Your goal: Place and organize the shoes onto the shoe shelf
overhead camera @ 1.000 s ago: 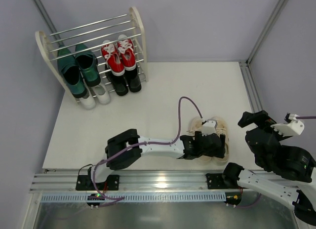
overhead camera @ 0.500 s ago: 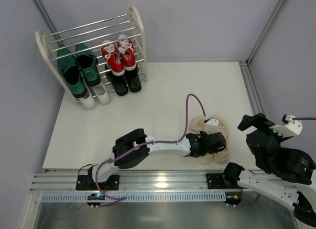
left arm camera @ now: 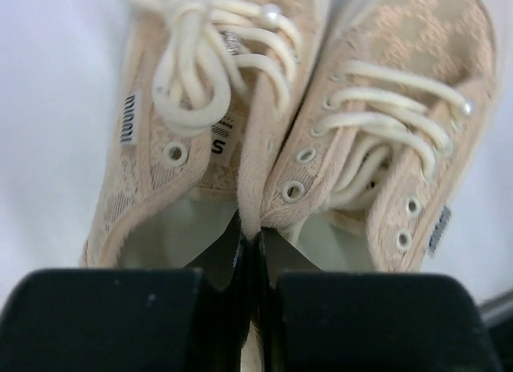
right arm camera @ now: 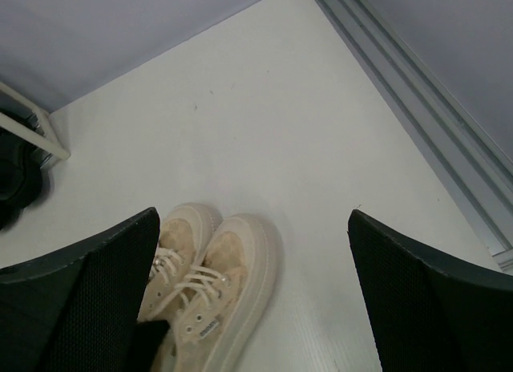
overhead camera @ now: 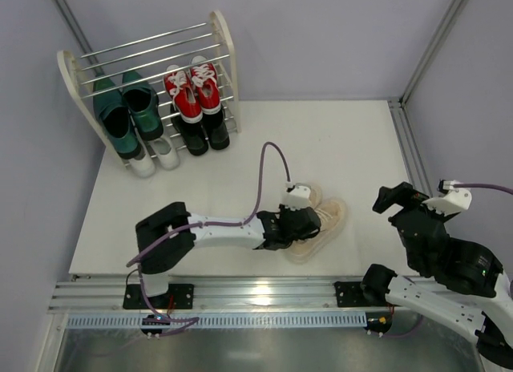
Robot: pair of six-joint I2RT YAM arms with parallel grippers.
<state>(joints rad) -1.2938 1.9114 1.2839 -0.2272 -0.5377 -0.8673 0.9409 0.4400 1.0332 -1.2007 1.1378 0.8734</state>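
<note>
A pair of beige lace-up sneakers (overhead camera: 327, 218) (left arm camera: 385, 107) (right arm camera: 216, 276) lies on the white table near its front edge, toes pointing to the back right. My left gripper (overhead camera: 298, 225) (left arm camera: 255, 244) is shut on the two inner collars of the pair, pinching them together. My right gripper (overhead camera: 418, 199) (right arm camera: 252, 220) hovers open to the right of the sneakers, holding nothing. The shoe shelf (overhead camera: 220, 35) stands at the back left. It carries dark green loafers (overhead camera: 127, 111), red sneakers (overhead camera: 192, 91), black dress shoes (overhead camera: 200, 133) and white sneakers (overhead camera: 156, 155).
A metal rail (overhead camera: 407, 147) runs along the table's right edge and another (overhead camera: 240, 296) along the front, by the arm bases. The left arm's purple cable (overhead camera: 268, 159) loops above the table. Grey walls close in the back and sides.
My left gripper went from open to shut on the beige pair's inner collars. It has slid the pair left, turning the toes toward the back right. The right arm shifted slightly left.
</note>
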